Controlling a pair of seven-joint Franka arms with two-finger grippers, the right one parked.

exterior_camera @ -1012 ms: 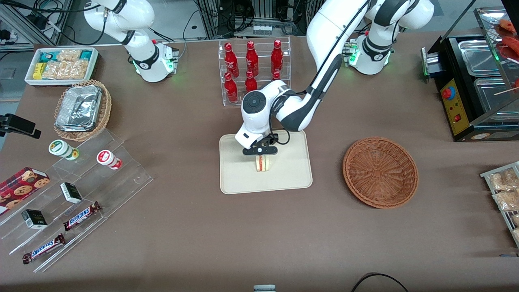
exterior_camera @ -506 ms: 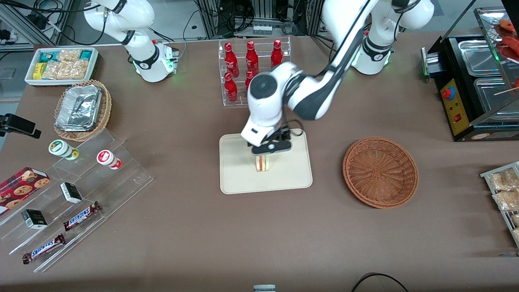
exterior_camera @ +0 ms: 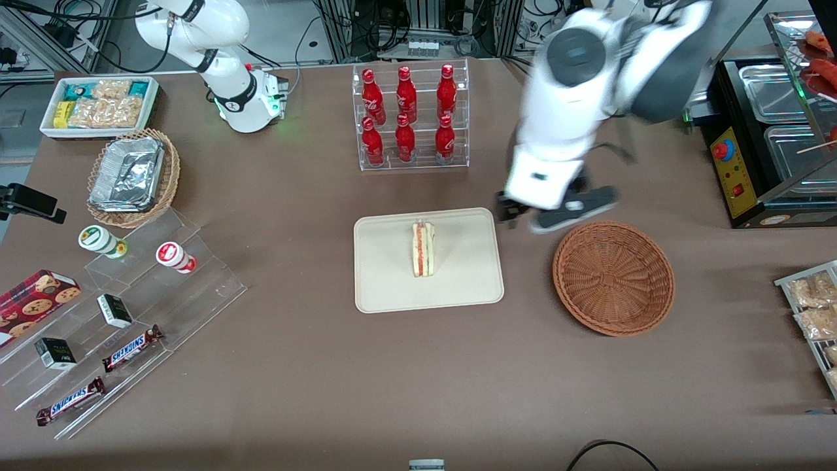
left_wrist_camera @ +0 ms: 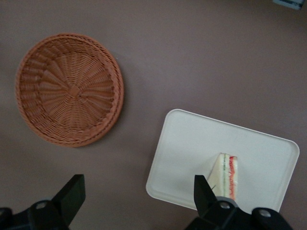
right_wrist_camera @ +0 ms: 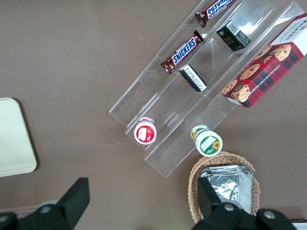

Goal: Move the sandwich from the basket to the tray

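The sandwich (exterior_camera: 423, 249) stands on its edge near the middle of the cream tray (exterior_camera: 386, 281), with its pink, yellow and green filling showing. Nothing holds it. My gripper (exterior_camera: 556, 212) hangs high above the table between the tray and the reddish-brown wicker basket (exterior_camera: 613, 278), open and empty. The left wrist view looks down between the spread fingers of my gripper (left_wrist_camera: 136, 189) onto bare tablecloth, with the basket (left_wrist_camera: 69, 88), the tray (left_wrist_camera: 192, 143) and the sandwich (left_wrist_camera: 225, 175) below. The basket holds nothing.
A clear rack of red bottles (exterior_camera: 409, 118) stands farther from the front camera than the tray. Toward the parked arm's end are an acrylic stepped shelf with snacks (exterior_camera: 124, 314), a tan basket of foil trays (exterior_camera: 133, 176) and a white tub (exterior_camera: 98, 104). A black warmer (exterior_camera: 771, 144) and snack packets (exterior_camera: 814, 307) lie toward the working arm's end.
The gripper has let go of the sandwich, risen and swung off the tray toward the basket. The sandwich stays standing on the tray.
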